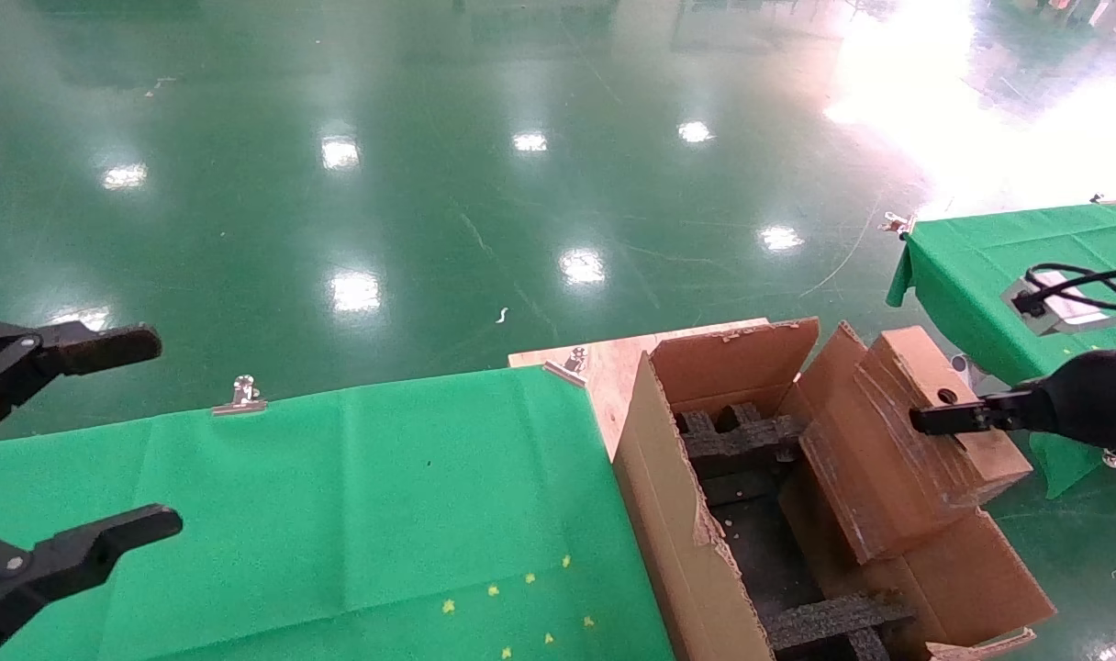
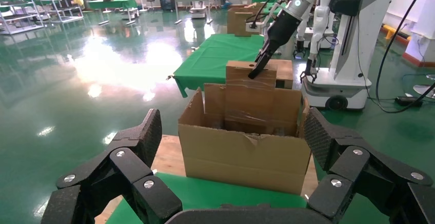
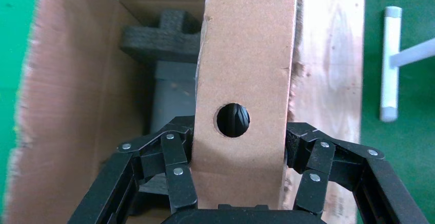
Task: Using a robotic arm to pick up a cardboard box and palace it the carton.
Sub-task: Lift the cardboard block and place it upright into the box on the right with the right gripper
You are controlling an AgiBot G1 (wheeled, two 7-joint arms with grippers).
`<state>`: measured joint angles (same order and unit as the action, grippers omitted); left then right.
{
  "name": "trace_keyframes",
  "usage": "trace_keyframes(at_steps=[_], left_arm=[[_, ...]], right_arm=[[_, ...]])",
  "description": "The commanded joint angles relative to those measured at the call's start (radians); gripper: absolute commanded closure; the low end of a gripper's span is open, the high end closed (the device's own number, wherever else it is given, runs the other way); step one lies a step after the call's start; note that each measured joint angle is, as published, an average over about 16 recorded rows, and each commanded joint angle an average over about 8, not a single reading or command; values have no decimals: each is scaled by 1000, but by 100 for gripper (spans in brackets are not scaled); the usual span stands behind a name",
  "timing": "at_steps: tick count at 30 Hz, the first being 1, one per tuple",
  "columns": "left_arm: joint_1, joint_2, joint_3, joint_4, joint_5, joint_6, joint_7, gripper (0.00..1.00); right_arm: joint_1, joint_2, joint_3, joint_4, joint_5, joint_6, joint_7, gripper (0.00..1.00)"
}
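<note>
While the left claw (image 1: 108, 436) hangs released over the green surface (image 1: 338, 514), the right claw (image 3: 238, 175) grasps the cardboard box (image 1: 916, 450) above the carton (image 1: 677, 542).

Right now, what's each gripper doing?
Left gripper: open, empty, over the green table.
Right gripper: shut on the box, over the carton.

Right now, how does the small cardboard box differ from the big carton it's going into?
The cardboard box is closed and far smaller; the carton stands open with ragged flaps.
The cardboard box is tilted and clamped in the right gripper; the carton rests beside the green table.
The cardboard box has a round hole in one face; the carton holds black foam inserts.
Both are brown cardboard.
</note>
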<state>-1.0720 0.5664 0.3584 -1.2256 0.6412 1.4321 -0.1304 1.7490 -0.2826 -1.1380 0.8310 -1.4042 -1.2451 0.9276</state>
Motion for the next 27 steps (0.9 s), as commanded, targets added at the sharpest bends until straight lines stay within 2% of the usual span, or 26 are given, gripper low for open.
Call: trace_keyframes(at_steps=[1,12,27], left_arm=[[0,0,0,0,0,0,0,0],[0,0,0,0,0,0,0,0],[0,0,0,0,0,0,0,0]], right_arm=[[-7,4,-5,7,-10,8,4,100],[-80,-16,-29,-9,1,86,13,100],[-188,-96,-54,-68,27,209,-17,100]])
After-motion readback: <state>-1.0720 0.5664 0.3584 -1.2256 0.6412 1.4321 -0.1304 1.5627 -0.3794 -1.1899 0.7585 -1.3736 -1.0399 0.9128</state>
